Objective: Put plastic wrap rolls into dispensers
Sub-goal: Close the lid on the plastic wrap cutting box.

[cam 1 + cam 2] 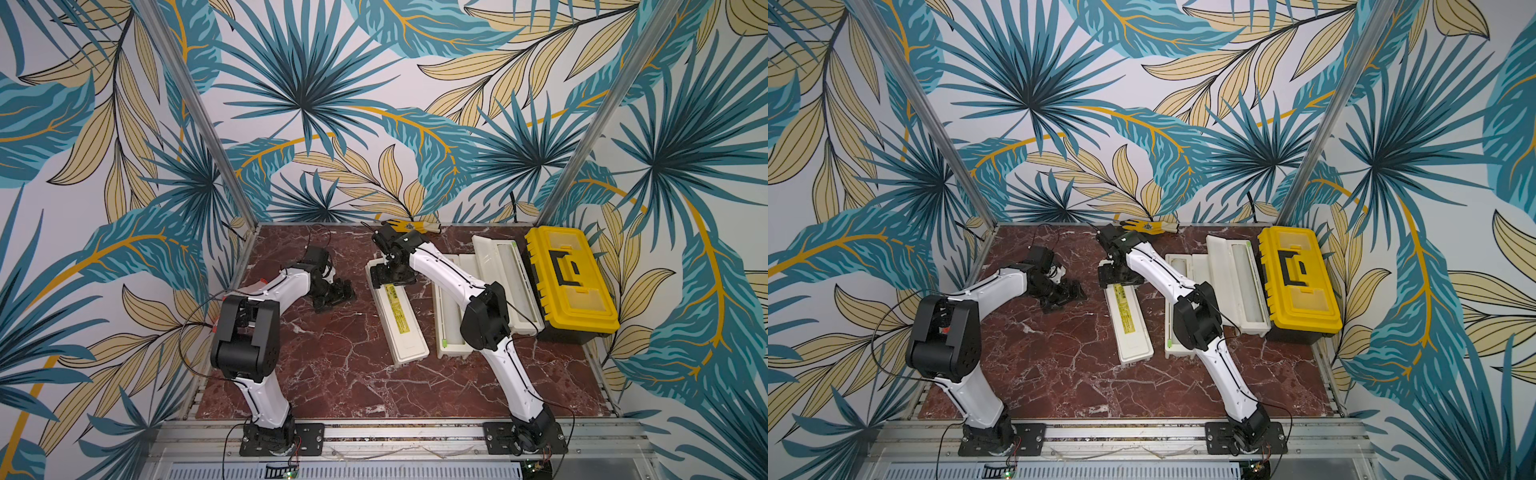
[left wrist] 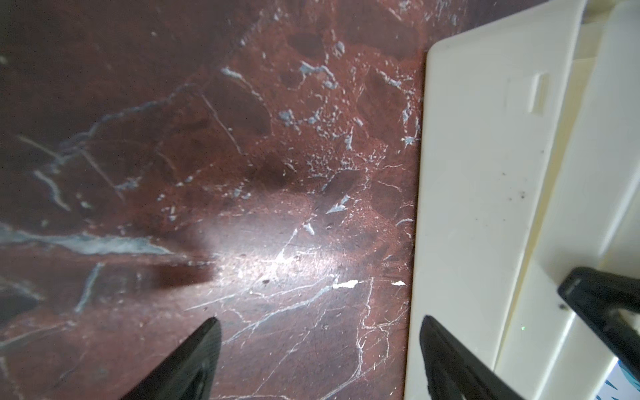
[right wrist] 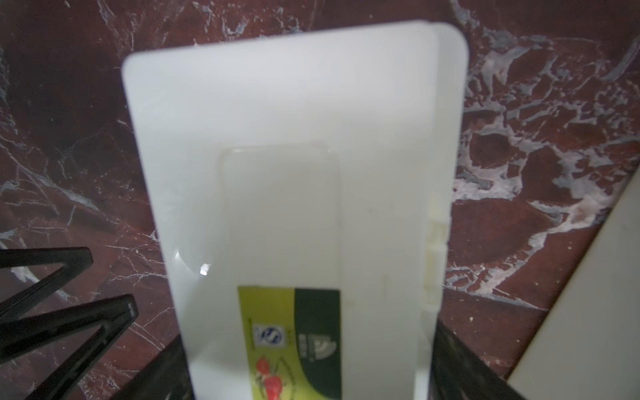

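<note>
right wrist view: right gripper (image 3: 308,346) jaws straddle the closed dispenser (image 3: 284,121) at its far end, fingers (image 3: 460,363) against both long edges; grip cannot be confirmed. left gripper (image 1: 334,291) jaws open, beside its left edge over wide bare table (image 1: 332,365). right of it: edge of another dispenser (image 1: 449,336).
</note>
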### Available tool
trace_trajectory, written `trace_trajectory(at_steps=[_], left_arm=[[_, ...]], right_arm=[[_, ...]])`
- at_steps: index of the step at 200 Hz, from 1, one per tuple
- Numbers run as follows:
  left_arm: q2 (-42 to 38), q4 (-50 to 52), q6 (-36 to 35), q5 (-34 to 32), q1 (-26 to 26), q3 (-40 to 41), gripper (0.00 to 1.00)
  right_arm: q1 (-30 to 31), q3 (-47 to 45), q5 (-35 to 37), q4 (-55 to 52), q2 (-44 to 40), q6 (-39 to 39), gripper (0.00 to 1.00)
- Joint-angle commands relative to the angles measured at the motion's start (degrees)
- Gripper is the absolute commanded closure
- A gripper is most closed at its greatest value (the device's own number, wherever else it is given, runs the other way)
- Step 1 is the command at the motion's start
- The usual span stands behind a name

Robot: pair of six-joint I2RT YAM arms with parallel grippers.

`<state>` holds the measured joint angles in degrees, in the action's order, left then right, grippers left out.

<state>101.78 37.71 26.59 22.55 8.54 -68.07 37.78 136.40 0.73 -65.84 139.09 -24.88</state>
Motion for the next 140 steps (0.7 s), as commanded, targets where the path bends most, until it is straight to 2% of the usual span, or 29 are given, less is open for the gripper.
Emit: trace_trajectory(at_steps=[1,102,140], left_arm=[[-1.8,-0.7,0.0,0.3,0.2,1.8,0.10],[-1.4,-1.6,0.0,0.4,0.2,2.7,0.09],[-1.0,-1.9,0.0,0.6,0.2,2.8,0.09]], right_arm=[[0.2,0.6,1.1,0.9,-1.6,-1.9,0.16],[0.2,2.3,-0.7,1.5,-3.4,-1.7,0.17],[0.2,3.3,-2.1,1.1,-0.7,-2.4,0.13]])
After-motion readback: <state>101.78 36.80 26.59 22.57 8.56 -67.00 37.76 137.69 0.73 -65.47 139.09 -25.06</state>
